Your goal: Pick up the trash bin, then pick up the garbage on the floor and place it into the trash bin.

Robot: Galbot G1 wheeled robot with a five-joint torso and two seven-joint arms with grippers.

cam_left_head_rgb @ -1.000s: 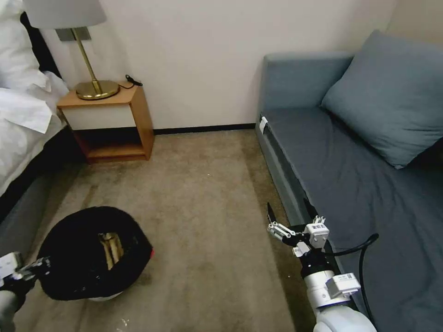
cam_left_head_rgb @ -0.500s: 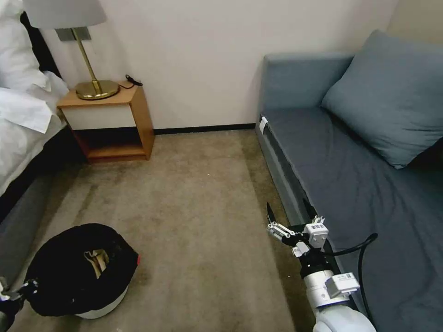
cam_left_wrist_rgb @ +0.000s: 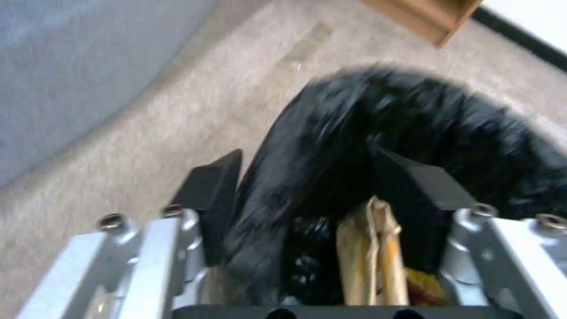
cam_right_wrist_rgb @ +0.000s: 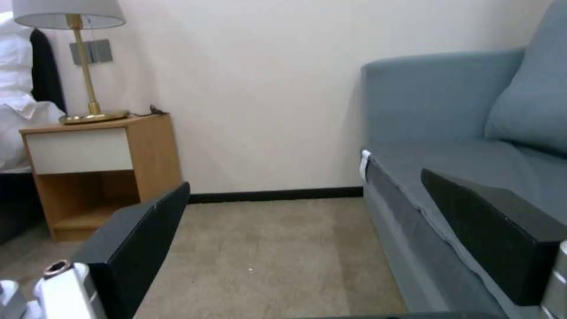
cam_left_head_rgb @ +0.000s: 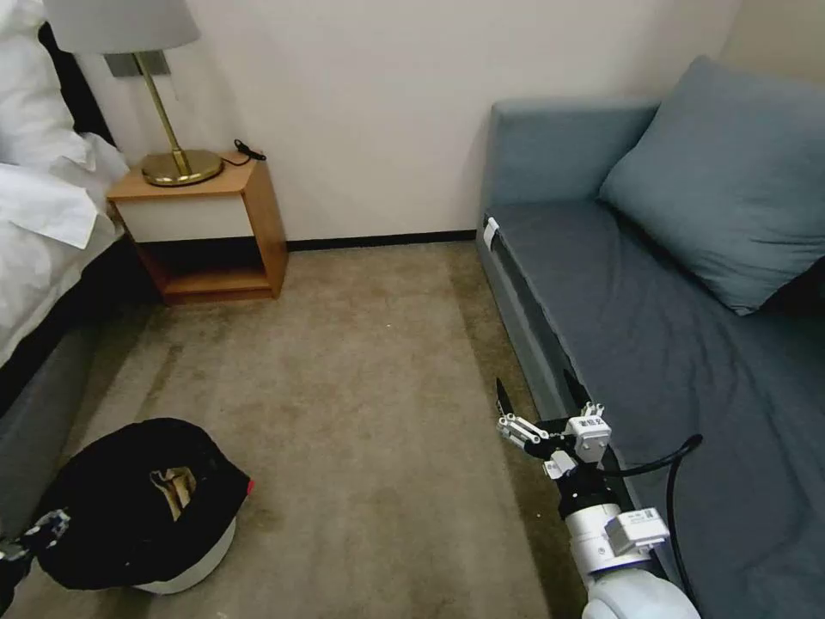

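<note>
The trash bin [cam_left_head_rgb: 112,507], white with a crinkled black bag over its rim, sits low at the left on the carpet, standing upright. Inside it lies garbage: a crumpled brown paper wrapper [cam_left_head_rgb: 176,486], and a red scrap [cam_left_head_rgb: 249,487] shows at the rim. My left gripper [cam_left_head_rgb: 34,526] is at the bin's near-left rim. In the left wrist view its fingers [cam_left_wrist_rgb: 212,195] straddle the bagged rim [cam_left_wrist_rgb: 307,177], opening around it, with the brown paper [cam_left_wrist_rgb: 369,252] just inside. My right gripper [cam_left_head_rgb: 537,391] hangs open beside the sofa front, nothing between its fingers [cam_right_wrist_rgb: 141,230].
A wooden nightstand [cam_left_head_rgb: 215,223] with a brass lamp [cam_left_head_rgb: 176,163] stands against the far wall. The bed [cam_left_head_rgb: 43,232] runs along the left. A grey-blue sofa [cam_left_head_rgb: 670,327] with a cushion fills the right. Bare carpet [cam_left_head_rgb: 361,387] lies between them.
The bin came down and toward the left from a raised, tilted position, with the left gripper still on its rim. The right arm has stayed where it was.
</note>
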